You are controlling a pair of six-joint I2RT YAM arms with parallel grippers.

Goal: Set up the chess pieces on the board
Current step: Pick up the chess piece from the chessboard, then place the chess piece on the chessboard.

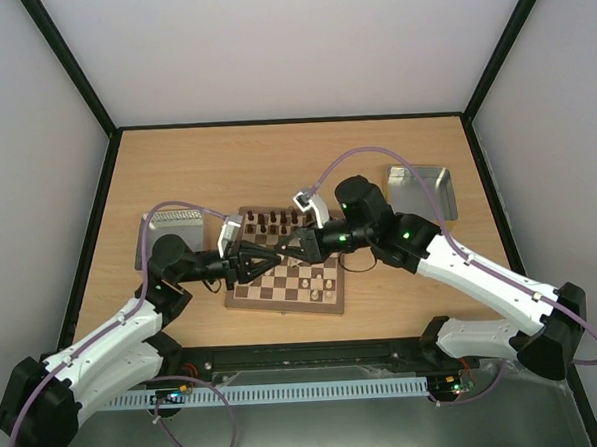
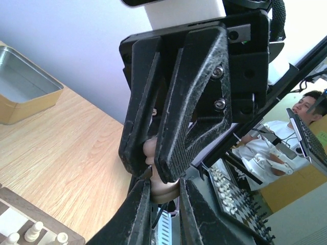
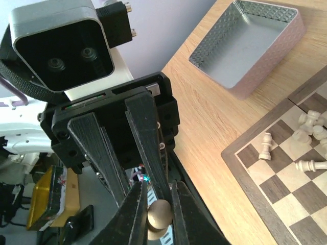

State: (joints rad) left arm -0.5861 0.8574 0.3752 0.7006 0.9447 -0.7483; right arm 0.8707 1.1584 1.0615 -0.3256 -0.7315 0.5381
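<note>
Both arms reach in from their bases at the near edge of the wooden table [image 1: 176, 170] and meet above the board [image 1: 292, 286], over its left half. The left gripper [image 1: 272, 259] and the right gripper [image 1: 291, 250] point tip to tip, all but touching.

Between them, held in the air, is one cream chess piece [image 3: 159, 214] with a rounded head. In the right wrist view the right gripper's fingers [image 3: 135, 217] press on that head from both sides. In the left wrist view the left gripper's fingers [image 2: 138, 219] close on the other end of the same piece. Both grippers are clamped on it at once.

The board lies flat near the middle of the table, a little towards the near side. The other cream chess pieces [image 1: 328, 285] are gathered on squares at its near right corner. The right wrist view shows them as a loose cluster, with one upright on its own and at least one lying on its side [image 3: 311, 164].

Along the far edge of the board stand the dark brown chessmen [image 1: 276, 223], lined up in two rows.

The left metal tray [image 1: 173, 222] sits on the table just beside the board's far left corner, partly covered by the left arm. The right metal tray [image 1: 422, 192] sits farther back and to the right, well apart from the board.
</note>
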